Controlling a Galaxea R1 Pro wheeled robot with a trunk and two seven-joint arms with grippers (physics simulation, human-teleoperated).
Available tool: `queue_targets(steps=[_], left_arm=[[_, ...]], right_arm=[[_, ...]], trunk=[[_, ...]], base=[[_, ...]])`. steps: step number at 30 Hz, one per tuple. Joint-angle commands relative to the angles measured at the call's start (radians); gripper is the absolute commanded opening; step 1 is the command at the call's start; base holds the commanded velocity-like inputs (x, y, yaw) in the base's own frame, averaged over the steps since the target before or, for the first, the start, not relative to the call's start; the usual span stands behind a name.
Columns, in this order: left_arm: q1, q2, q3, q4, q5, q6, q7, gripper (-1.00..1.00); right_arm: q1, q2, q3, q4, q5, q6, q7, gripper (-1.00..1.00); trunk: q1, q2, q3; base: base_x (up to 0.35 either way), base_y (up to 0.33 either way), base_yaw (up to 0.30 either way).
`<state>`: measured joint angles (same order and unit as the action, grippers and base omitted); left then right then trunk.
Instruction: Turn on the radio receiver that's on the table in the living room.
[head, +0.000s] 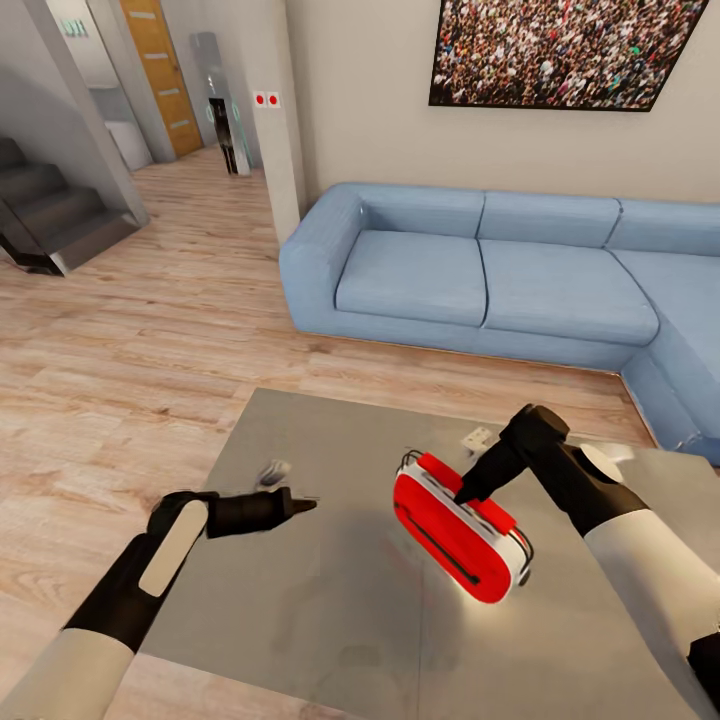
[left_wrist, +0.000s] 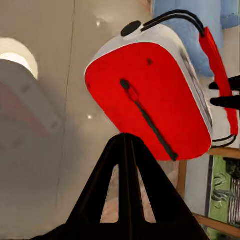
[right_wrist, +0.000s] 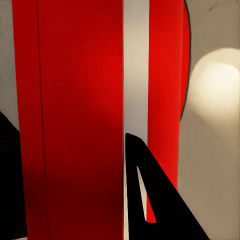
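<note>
While your right gripper presses its tip down onto the top band of the radio receiver, which stands on edge on the table at about the tabletop's middle, you cannot tell whether its jaws are apart or together. Your left gripper hovers over the table at 9 o'clock from the receiver, fingers drawn together to a point and holding nothing. The blue sofa sits beyond the table at 12 o'clock.
</note>
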<state>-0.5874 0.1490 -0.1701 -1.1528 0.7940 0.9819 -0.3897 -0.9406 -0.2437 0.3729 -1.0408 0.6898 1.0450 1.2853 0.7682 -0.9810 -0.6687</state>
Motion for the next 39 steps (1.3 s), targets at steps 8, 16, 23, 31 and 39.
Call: queue_targets(steps=[8, 16, 23, 31, 39], left_arm=[[0.000, 0.000, -0.001, 0.117, -0.056, -0.091, -0.007, -1.00], [0.001, 0.000, -0.002, 0.120, -0.054, -0.097, -0.011, -1.00], [0.000, 0.001, 0.000, 0.120, -0.051, -0.097, -0.012, -1.00], [0.000, 0.000, 0.000, 0.120, -0.046, -0.100, -0.012, -1.00], [0.001, 0.000, 0.000, 0.120, -0.044, -0.100, -0.012, -1.00]], right_arm=[[-0.001, 0.021, -0.011, -0.069, -0.001, 0.002, -0.001, -1.00], [-0.001, 0.024, -0.027, -0.180, -0.001, 0.002, -0.003, -1.00], [-0.001, 0.024, -0.033, -0.186, -0.001, 0.002, -0.004, -1.00], [0.000, 0.032, -0.035, -0.145, -0.001, 0.002, -0.031, -1.00], [0.002, 0.047, -0.035, -0.080, -0.001, 0.002, -0.032, -1.00]], trunk=[[0.000, 0.000, 0.000], [0.000, 0.000, 0.000], [0.000, 0.000, 0.000], [0.000, 0.000, 0.000], [0.000, 0.000, 0.000]], base=[[0.000, 0.000, 0.000], [0.000, 0.000, 0.000], [0.000, 0.000, 0.000], [0.000, 0.000, 0.000], [0.000, 0.000, 0.000]])
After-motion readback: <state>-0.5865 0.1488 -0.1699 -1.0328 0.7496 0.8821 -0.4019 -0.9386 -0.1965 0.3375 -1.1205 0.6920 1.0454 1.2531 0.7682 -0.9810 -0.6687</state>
